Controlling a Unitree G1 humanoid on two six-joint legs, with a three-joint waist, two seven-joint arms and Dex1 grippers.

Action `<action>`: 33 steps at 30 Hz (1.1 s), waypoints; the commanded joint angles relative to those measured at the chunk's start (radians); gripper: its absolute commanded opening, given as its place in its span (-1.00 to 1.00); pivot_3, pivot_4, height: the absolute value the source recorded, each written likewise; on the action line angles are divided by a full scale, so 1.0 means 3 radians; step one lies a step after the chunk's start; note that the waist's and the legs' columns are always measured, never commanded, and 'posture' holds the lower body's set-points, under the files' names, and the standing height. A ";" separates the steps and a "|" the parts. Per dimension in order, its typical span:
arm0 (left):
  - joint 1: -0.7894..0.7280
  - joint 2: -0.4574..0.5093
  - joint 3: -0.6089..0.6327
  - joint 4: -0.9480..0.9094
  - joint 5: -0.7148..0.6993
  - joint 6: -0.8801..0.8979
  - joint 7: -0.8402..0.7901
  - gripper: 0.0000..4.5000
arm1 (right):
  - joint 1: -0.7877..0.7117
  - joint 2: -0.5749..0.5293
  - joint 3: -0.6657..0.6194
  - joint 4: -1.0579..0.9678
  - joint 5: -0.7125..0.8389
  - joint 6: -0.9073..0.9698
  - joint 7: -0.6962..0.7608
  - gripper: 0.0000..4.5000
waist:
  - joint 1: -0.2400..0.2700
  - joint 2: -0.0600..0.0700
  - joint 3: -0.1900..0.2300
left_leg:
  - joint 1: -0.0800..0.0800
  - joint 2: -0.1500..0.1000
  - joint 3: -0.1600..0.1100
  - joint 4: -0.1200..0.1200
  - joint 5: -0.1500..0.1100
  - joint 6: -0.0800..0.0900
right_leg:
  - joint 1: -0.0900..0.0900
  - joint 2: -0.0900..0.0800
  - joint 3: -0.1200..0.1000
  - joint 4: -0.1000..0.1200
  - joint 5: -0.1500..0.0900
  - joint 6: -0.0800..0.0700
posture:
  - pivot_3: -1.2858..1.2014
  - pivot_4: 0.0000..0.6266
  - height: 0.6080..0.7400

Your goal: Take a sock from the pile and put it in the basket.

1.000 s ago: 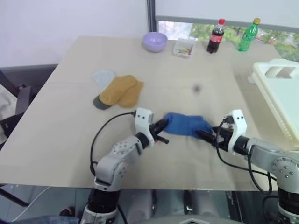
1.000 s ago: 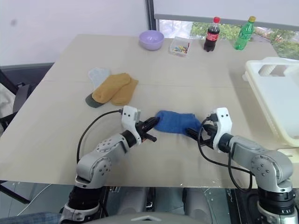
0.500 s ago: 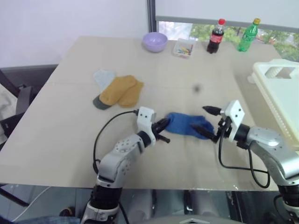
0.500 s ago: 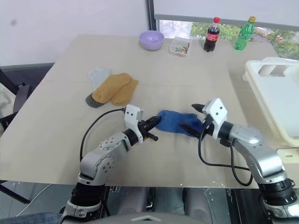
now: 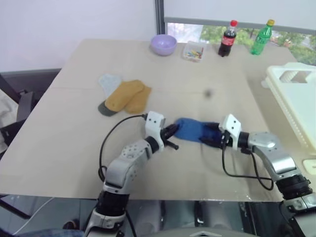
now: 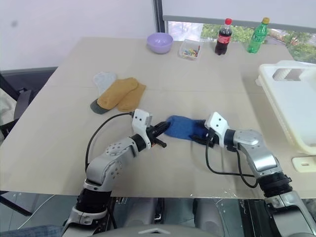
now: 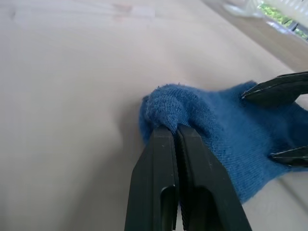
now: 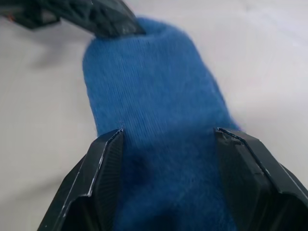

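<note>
Tabletop (image 5: 74,143), blue sock (image 5: 190,130) pinched by left claw (image 5: 171,134), straddled by right claw (image 8: 168,139)

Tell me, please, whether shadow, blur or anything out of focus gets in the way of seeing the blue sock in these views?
Left eye view: even daylight, blue sock crisp, soft shadows only. Left wrist view: knit sharp where the left gripper pinches it, far table soft. Right wrist view: the right gripper casts shadow on the near sock; the background is blurred.
</note>
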State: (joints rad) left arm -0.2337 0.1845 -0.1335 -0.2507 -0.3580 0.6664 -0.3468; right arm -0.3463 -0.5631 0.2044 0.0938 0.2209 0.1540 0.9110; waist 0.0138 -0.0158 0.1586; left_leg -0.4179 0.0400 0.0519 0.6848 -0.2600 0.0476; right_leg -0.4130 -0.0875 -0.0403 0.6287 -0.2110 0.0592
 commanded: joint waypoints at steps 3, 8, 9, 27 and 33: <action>-0.0125 0.0043 -0.0037 0.0171 -0.0013 -0.0109 -0.0251 -1.00 | -0.0017 -0.0046 0.0135 0.0113 -0.0187 0.0334 0.0071 0.35 | 0.0001 0.0001 -0.0004 | 0.0009 0.0000 -0.0001 0.0000 0.0001 -0.0002 | 0.0007 0.0000 0.0000 0.0002 -0.0002 -0.0004 | 0.03 -0.52 0.84; -0.0237 0.0056 0.0047 0.0331 0.0064 -0.0229 -0.0257 -0.20 | -0.0008 -0.0022 0.0103 0.0081 -0.0196 0.0412 0.0036 0.32 | 0.0003 0.0001 -0.0005 | 0.0011 0.0000 -0.0002 0.0001 0.0003 -0.0005 | 0.0007 0.0000 0.0000 0.0009 -0.0003 -0.0006 | 0.03 -0.52 0.84; -0.0268 0.0045 0.0098 0.0376 0.0051 -0.0246 -0.0249 -0.03 | -0.0001 -0.0017 0.0096 0.0068 -0.0194 0.0420 0.0026 0.32 | 0.0004 0.0001 -0.0006 | 0.0011 0.0000 -0.0002 0.0001 0.0003 -0.0005 | 0.0007 0.0000 0.0000 0.0009 -0.0003 -0.0006 | 0.03 -0.52 0.84; -0.0883 0.0083 0.0364 0.1249 -0.0577 0.0717 -0.0890 0.96 | 0.0057 0.0021 0.0132 0.0007 -0.0261 0.0455 -0.0077 0.32 | 0.0005 -0.0001 -0.0014 | 0.0014 -0.0001 -0.0002 0.0005 0.0006 -0.0009 | 0.0009 -0.0001 -0.0003 0.0017 -0.0001 -0.0001 | 0.03 -0.52 0.84; -0.0977 -0.0039 0.0093 0.1485 -0.0520 0.1037 -0.0964 0.96 | 0.0074 0.0063 0.0122 0.0006 -0.0284 0.0447 -0.0114 0.32 | 0.0006 0.0004 -0.0038 | 0.0021 -0.0001 -0.0004 0.0005 0.0006 -0.0009 | 0.0017 -0.0001 -0.0002 0.0016 -0.0005 -0.0007 | 0.03 -0.52 0.84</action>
State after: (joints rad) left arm -0.5470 0.2079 -0.0500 0.1314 -0.5056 0.9091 -0.6290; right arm -0.3508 -0.5453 0.2161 0.0633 0.1692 0.2634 0.8853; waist 0.0154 -0.0146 0.1472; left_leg -0.4111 0.0396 0.0504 0.6863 -0.2583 0.0448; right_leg -0.4073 -0.0878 -0.0411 0.6334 -0.2129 0.0566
